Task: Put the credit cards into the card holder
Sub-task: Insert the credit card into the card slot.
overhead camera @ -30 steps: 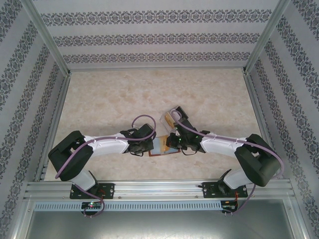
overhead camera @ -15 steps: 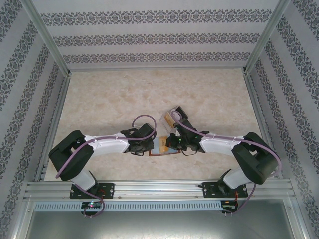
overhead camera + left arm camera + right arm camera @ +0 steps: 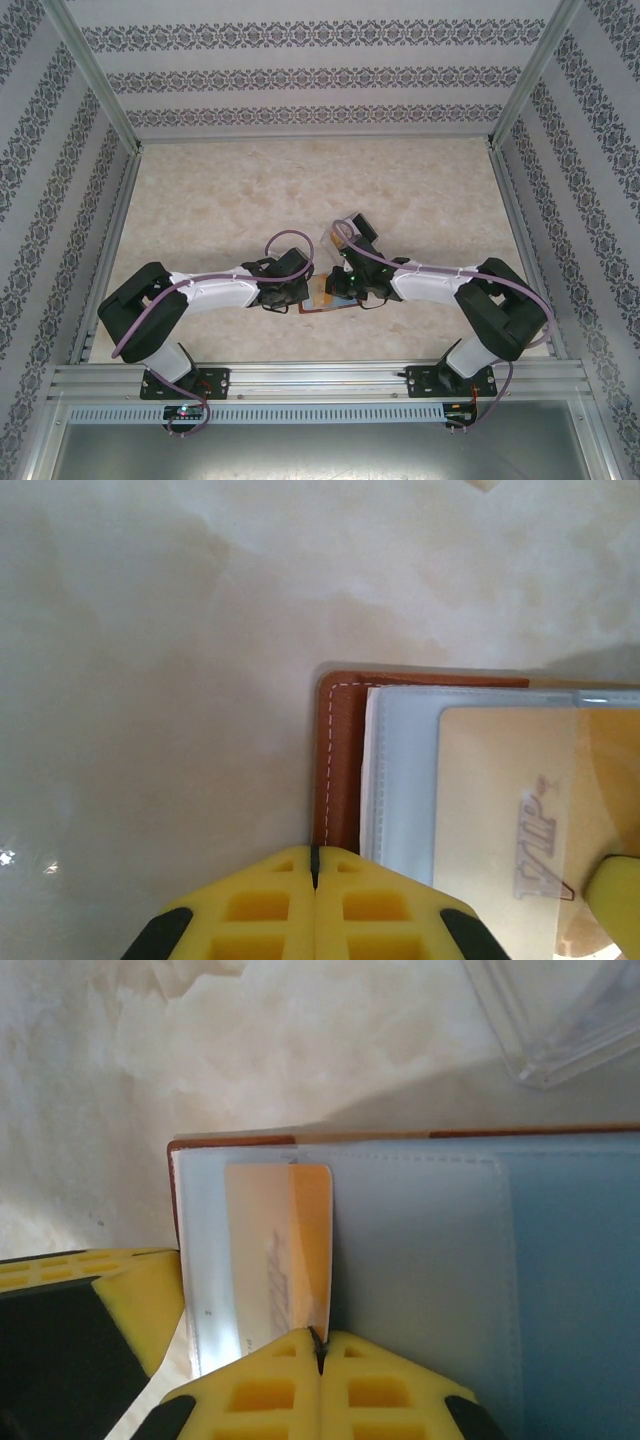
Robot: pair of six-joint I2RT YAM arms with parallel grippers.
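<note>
Right gripper [image 3: 320,1352], jaws pressed together on the lower edge of a gold card [image 3: 275,1260]. The card lies on the leftmost pale sleeve of the open holder [image 3: 420,1260]. A clear case [image 3: 560,1020] sits at top right, on the marble table [image 3: 100,1060].

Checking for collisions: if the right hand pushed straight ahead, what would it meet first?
Likely the card holder; the right hand, shut on the tan card, sits over it. Depth unclear.

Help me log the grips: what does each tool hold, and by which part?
The left tool pinches the card holder by its brown leather border. The right tool pinches the tan card by one corner.
</note>
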